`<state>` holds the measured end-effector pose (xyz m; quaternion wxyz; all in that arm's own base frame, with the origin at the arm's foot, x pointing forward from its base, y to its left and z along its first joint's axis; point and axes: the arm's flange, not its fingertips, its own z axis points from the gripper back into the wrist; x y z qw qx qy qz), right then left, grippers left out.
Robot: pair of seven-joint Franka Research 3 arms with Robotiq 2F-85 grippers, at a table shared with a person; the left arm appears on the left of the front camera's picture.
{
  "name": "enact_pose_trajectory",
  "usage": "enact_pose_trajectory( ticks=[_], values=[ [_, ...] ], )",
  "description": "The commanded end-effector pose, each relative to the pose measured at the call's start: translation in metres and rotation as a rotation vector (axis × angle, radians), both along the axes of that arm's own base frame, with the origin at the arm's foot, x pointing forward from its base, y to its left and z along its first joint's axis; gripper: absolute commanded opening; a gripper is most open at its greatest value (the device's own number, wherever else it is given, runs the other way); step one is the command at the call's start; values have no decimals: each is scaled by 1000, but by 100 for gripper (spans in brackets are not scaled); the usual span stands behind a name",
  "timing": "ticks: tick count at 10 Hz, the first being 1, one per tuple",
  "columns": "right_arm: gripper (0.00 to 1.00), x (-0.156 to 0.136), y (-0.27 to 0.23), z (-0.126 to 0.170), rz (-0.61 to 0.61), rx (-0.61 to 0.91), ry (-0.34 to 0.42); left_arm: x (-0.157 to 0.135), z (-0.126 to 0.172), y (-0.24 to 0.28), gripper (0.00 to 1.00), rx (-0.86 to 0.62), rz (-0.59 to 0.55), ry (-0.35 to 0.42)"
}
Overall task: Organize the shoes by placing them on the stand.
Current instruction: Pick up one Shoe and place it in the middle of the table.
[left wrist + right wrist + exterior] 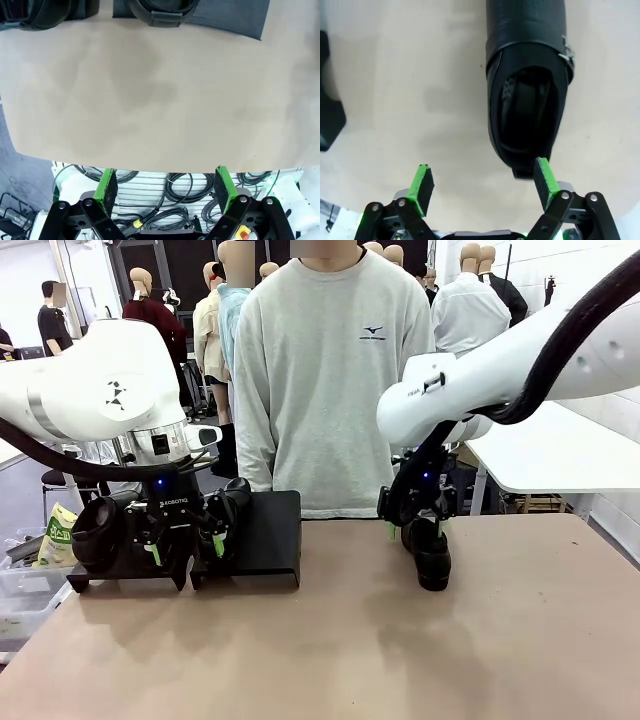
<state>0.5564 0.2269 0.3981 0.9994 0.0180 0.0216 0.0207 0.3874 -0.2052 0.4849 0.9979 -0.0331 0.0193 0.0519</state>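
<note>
Right gripper [484, 186] gapes wide and holds nothing; a black shoe [527, 85] lies on the table [410, 100] just ahead of its jaws, heel beside one pad (contact unclear). Left gripper [166, 186] is fully spread, empty; two shoes [162, 10] sit on the stand [270, 535] well beyond its jaws.

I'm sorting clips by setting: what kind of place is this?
Probably a robotics lab or data-collection room, not a home: two white robot arms work at a plain tan table, a bundle of black cables lies below its edge, and another white worktable stands behind.
</note>
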Motion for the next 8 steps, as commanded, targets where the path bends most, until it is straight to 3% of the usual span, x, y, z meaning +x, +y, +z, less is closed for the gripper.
enact_pose_trajectory(
  ticks=[1,4,8],
  values=[
    [100,14,6,-10,-34,-28,-6,0,0,0,100,4,-8,-3],
    [100,22,9,-29,-8,-69,-70,0,0,0,100,4,-8,-3],
    [100,29,13,-48,-25,-69,-40,0,0,0,100,4,-8,-3]
  ],
)
